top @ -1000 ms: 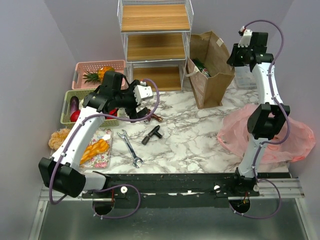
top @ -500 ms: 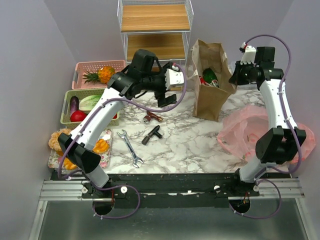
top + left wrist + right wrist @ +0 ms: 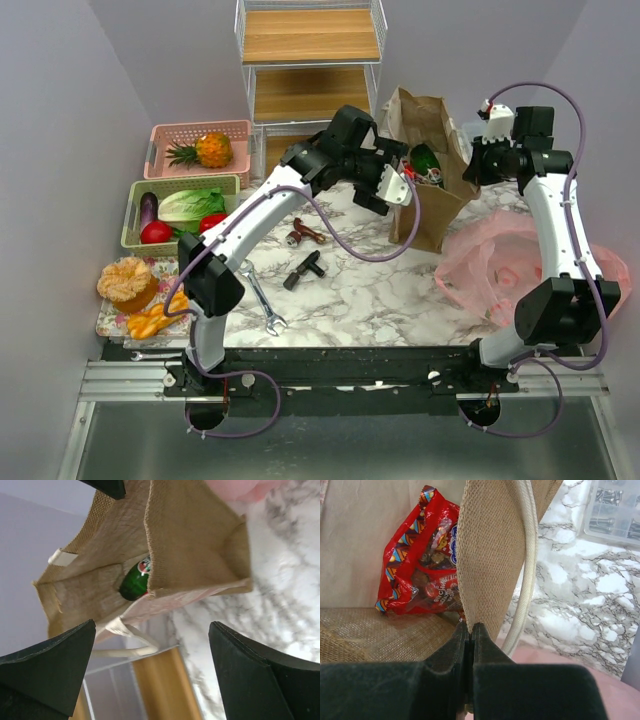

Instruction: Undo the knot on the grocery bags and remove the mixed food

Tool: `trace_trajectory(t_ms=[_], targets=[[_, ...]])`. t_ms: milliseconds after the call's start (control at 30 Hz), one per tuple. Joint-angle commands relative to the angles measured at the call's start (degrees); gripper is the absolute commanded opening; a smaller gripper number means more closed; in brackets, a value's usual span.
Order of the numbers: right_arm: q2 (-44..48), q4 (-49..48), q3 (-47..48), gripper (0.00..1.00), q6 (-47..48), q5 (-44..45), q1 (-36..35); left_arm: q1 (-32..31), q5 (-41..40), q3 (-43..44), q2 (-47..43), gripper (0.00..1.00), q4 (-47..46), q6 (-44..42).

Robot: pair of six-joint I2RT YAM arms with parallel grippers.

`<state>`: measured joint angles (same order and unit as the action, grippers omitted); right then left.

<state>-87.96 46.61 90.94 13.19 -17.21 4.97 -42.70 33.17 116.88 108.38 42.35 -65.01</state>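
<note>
A: Your right end effector (image 3: 471,630) pinches the rim of the brown bag (image 3: 438,212), just beside its pale handle (image 3: 532,565).
B: Yes, and your left end effector (image 3: 150,645) is spread wide, holding nothing, in front of the open mouth of this bag.
A: Inside the bag you can see a green bottle (image 3: 134,582) and a red snack packet (image 3: 420,565).
B: The pink bag (image 3: 480,265) lies crumpled on the worktop (image 3: 380,285) at your right side, just beside the brown bag
</note>
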Motion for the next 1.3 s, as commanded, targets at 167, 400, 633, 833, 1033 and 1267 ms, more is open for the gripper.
trace_trajectory(t_ms=[167, 400, 633, 833, 1033, 1267], targets=[[3.4, 6.2, -0.2, 0.01, 2.1, -2.5, 0.4, 0.1, -3.6, 10.8, 12.1, 0.95, -6.5, -18.9], [4.8, 8.2, 0.9, 0.01, 1.7, 2.8, 0.3, 0.6, -3.3, 13.3, 16.3, 0.56, -3.2, -23.6], [5.7, 5.8, 1.4, 0.01, 0.2, 11.2, 0.3, -3.3, 5.7, 2.5, 5.6, 0.00, -3.9, -19.2], [7.0, 2.1, -2.0, 0.01, -1.0, 15.1, 0.3, -7.1, 9.5, -7.7, -2.1, 0.00, -7.1, -11.7], [8.5, 0.7, -4.3, 0.01, 0.1, 8.9, 0.3, -9.5, 12.6, -11.2, -6.5, 0.00, -3.5, -5.8], [5.9, -0.8, -4.2, 0.01, 1.7, -5.4, 0.3, -12.0, 16.4, -9.7, -8.3, 0.00, 8.1, -2.3]])
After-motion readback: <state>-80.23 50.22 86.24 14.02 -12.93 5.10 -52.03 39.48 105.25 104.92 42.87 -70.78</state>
